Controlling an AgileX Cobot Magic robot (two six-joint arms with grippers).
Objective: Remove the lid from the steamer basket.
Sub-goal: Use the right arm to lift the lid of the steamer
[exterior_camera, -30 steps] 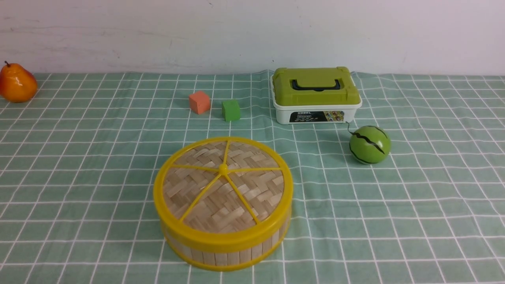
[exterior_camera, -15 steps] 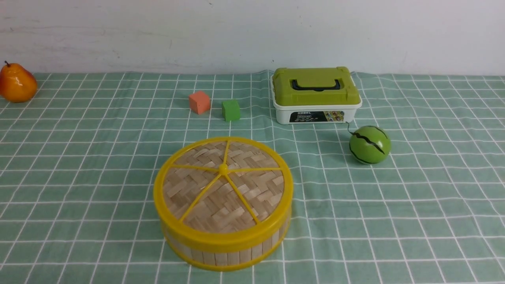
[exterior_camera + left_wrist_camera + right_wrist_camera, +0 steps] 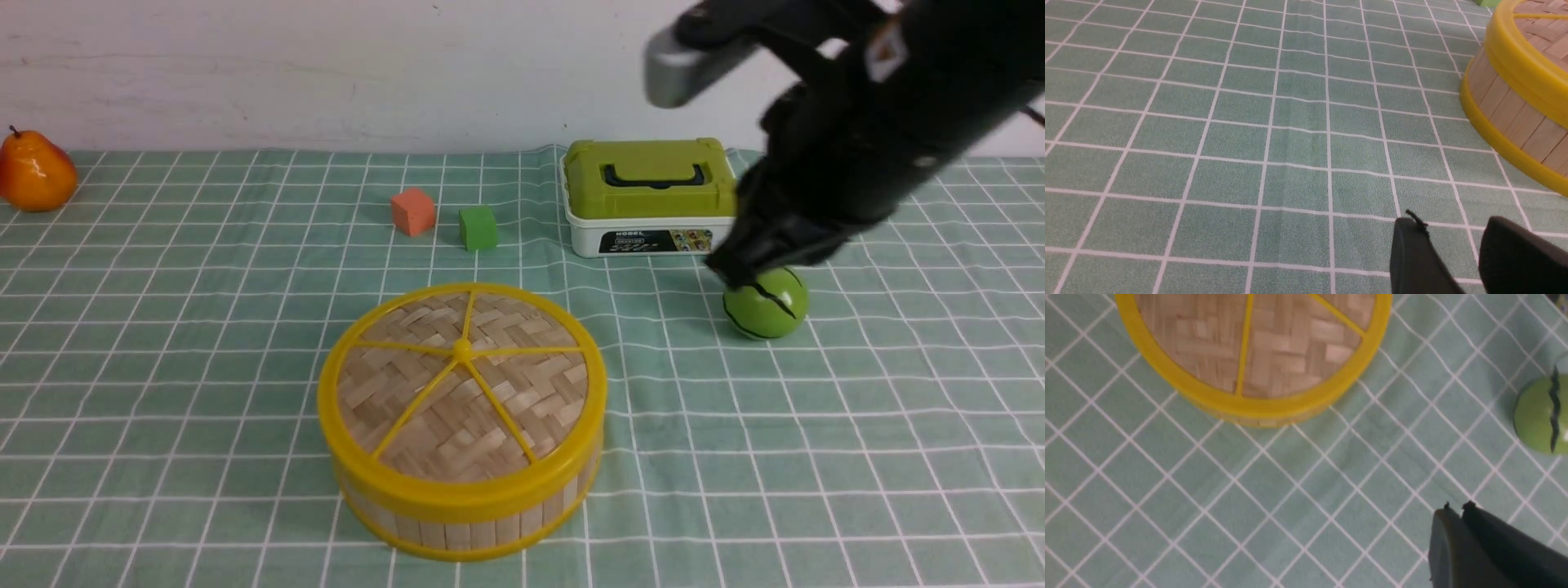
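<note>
Right arm (image 3: 865,122) is now in the front view at upper right, where a moment ago only wall and cloth showed; nothing on the table has shifted.

Lid (image 3: 462,384) sits flat and seated on the steamer basket (image 3: 457,523); the pair stand toward the near side of the green checked tablecloth (image 3: 163,367), a little left of centre; nothing touches them.

Right gripper (image 3: 729,273) hangs beyond and to the right of the basket, well apart from it; fingers pressed together, holding nothing; from the front its tip overlaps the upper edge of a green striped ball (image 3: 771,310); the right wrist view shows the ball off to one side of the fingers, apart.

Left gripper (image 3: 1453,222) seen only by its own wrist camera; fingers spread, empty, low over bare cloth, basket wall near.

Farther back: white box with green lid (image 3: 653,204), right end hidden by the arm; orange cube (image 3: 412,211) and green cube (image 3: 478,228) side by side to its left; pear (image 3: 34,173) at the far left.
</note>
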